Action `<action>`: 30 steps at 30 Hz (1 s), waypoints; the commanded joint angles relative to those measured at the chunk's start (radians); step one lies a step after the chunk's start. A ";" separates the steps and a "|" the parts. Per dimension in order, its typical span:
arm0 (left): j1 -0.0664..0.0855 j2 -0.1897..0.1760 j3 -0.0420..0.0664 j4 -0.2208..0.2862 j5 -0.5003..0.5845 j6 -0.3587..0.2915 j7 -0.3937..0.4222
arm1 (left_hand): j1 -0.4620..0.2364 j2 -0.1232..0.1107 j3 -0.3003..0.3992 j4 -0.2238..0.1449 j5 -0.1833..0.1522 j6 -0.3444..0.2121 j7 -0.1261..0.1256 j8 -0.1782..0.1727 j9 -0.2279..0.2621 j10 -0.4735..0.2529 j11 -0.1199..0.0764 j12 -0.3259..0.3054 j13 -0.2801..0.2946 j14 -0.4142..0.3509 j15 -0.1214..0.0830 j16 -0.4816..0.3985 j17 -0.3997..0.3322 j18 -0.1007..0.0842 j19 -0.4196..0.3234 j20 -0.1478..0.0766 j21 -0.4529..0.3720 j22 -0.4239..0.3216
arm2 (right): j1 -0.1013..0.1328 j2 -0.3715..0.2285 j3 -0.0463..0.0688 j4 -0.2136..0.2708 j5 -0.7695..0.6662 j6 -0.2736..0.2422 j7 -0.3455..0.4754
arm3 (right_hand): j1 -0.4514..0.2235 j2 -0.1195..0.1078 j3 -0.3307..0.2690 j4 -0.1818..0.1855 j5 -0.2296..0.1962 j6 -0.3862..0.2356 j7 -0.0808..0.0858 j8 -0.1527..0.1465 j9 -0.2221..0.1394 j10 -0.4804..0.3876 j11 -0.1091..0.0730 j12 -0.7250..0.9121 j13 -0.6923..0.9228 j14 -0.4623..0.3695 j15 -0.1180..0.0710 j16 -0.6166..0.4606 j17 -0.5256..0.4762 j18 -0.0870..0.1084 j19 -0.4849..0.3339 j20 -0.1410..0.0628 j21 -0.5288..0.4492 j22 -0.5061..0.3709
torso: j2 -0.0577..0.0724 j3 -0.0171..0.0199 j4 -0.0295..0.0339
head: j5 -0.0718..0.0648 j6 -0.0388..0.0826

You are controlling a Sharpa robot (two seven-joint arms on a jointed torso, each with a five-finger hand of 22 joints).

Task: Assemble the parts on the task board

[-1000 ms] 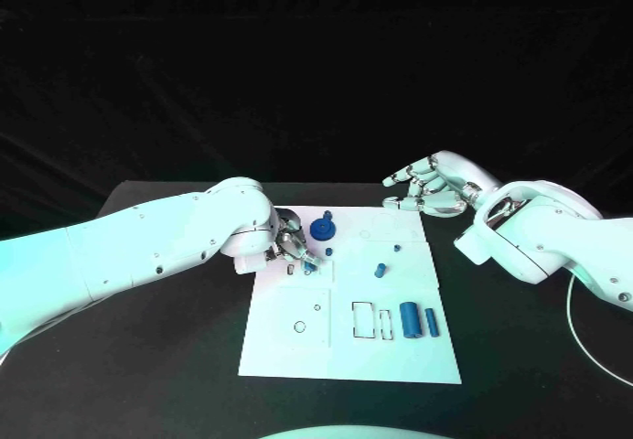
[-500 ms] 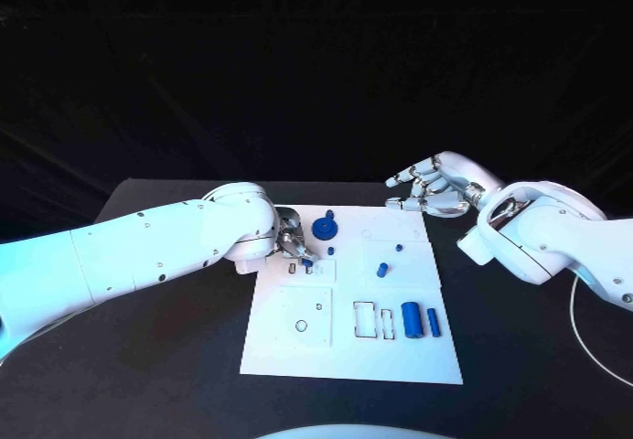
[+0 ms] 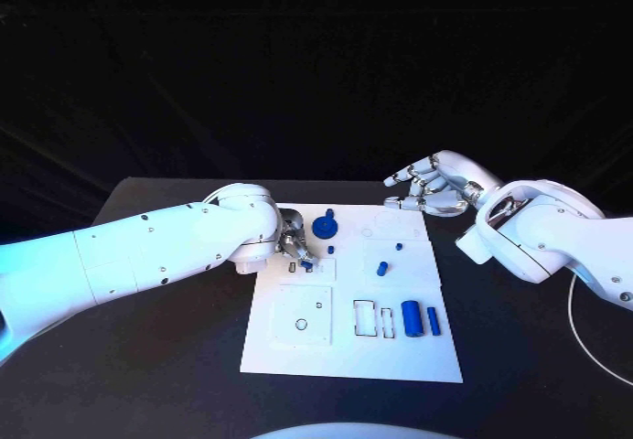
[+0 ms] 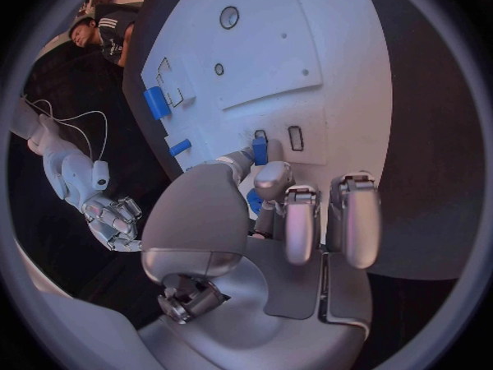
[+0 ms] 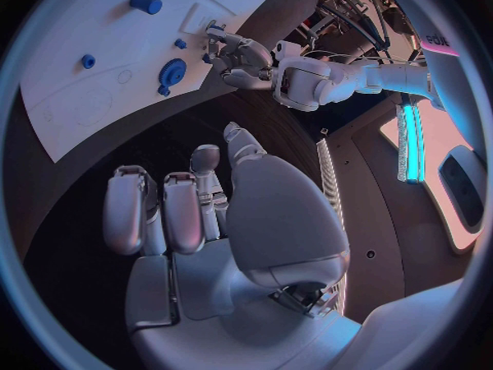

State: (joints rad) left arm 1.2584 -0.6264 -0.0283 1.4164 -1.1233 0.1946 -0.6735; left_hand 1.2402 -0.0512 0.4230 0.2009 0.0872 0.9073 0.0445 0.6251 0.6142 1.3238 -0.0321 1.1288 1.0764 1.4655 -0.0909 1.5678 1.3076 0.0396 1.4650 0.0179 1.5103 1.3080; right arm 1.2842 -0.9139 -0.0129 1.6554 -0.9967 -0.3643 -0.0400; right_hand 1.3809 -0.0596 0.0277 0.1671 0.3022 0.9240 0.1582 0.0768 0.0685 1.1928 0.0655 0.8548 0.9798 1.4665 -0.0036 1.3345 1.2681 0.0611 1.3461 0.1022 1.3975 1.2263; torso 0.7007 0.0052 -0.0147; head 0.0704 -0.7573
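Note:
The white task board [image 3: 349,361] lies mid-table. My left hand [image 3: 293,245] is low over its far-left part and pinches a small blue part [image 3: 306,263] between thumb and fingertip. In the left wrist view this part [image 4: 260,150] stands upright at a narrow slot, beside a second slot [image 4: 296,137]. My right hand [image 3: 429,186] hovers above the board's far right corner with loosely bent fingers and holds nothing. A blue round part [image 3: 327,225] stands just beyond the left hand.
Loose on the board are a small peg [image 3: 381,270], a thick blue cylinder [image 3: 412,318] and a thin blue bar [image 3: 432,320] on the right side. Rectangular outlines [image 3: 364,320] sit near the middle. Black table [image 3: 158,366] surrounds the board.
The left hand has edged slightly toward the far side, keeping the small blue part at the slot. The right hand has stayed where it was.

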 commanded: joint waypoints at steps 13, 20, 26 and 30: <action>-0.006 -0.004 -0.002 0.006 -0.020 0.092 -0.005 | -0.004 0.011 0.155 -0.144 0.001 0.003 -0.004 0.008 0.004 0.006 0.000 0.006 0.001 0.105 0.001 0.003 0.263 -0.019 0.067 0.003 0.004 0.179 | -0.001 0.006 0.000 -0.001 -0.008 0.018 0.009 | -0.006 0.006 -0.001 0.003 0.005 0.006 -0.001 0.005 0.001 -0.007 0.002 -0.003 0.000 0.033 -0.005 -0.002 0.001 0.018 -0.007 -0.001 -0.005 -0.001 | 0.000 0.0002 0.0003 | 0.002 -0.007; -0.006 0.000 -0.002 0.001 -0.017 0.099 -0.005 | -0.009 0.009 0.160 -0.145 0.003 0.004 -0.005 0.010 0.006 0.008 0.000 0.009 0.004 0.105 0.001 0.003 0.263 -0.020 0.068 0.003 0.005 0.181 | -0.001 0.005 0.000 0.000 -0.008 0.018 0.009 | -0.005 0.007 -0.001 0.003 0.007 0.006 -0.001 0.005 0.001 -0.007 0.001 -0.003 -0.001 0.033 -0.005 -0.004 -0.001 0.018 -0.007 -0.002 -0.006 -0.002 | 0.000 0.0004 -0.0002 | 0.001 -0.008; -0.007 0.016 -0.005 -0.017 -0.009 0.098 -0.004 | -0.048 0.004 0.163 -0.133 0.001 0.013 -0.008 0.018 0.015 0.017 -0.002 0.020 0.013 0.105 0.000 0.003 0.263 -0.020 0.068 0.003 0.006 0.182 | -0.001 0.005 0.000 0.001 -0.008 0.018 0.008 | -0.005 0.007 -0.001 0.003 0.007 0.006 -0.001 0.005 0.001 -0.007 0.001 -0.003 -0.001 0.033 -0.005 -0.004 -0.001 0.018 -0.007 -0.002 -0.006 -0.002 | 0.000 0.0001 -0.0003 | 0.001 -0.009; -0.008 0.027 -0.007 -0.030 -0.005 0.099 -0.004 | -0.085 0.002 0.152 -0.114 -0.001 0.021 -0.012 0.022 0.020 0.022 -0.004 0.026 0.018 0.105 -0.002 0.003 0.263 -0.019 0.067 0.001 0.003 0.180 | -0.001 0.004 0.000 0.001 -0.008 0.018 0.008 | -0.005 0.007 -0.001 0.004 0.007 0.006 -0.001 0.005 0.001 -0.008 0.002 -0.004 -0.002 0.033 -0.005 -0.005 -0.002 0.019 -0.007 -0.002 -0.006 -0.003 | 0.000 0.0007 -0.0010 | 0.001 -0.009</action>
State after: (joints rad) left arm 1.2578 -0.6036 -0.0292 1.3888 -1.1361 0.2572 -0.6737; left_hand 1.1590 -0.0498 0.4839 0.1702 0.0831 0.9238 0.0389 0.6525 0.6334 1.3399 -0.0370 1.1497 1.0936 1.4656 -0.0910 1.5678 1.3074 0.0396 1.4650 0.0179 1.5103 1.3077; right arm 1.2841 -0.9100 -0.0130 1.6554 -0.9972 -0.3576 -0.0392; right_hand 1.3809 -0.0596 0.0278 0.1670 0.3058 0.9239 0.1581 0.0768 0.0683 1.1930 0.0657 0.8549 0.9789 1.4665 -0.0036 1.3345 1.2670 0.0611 1.3462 0.1022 1.3975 1.2244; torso 0.7006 0.0055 -0.0147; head 0.0715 -0.7662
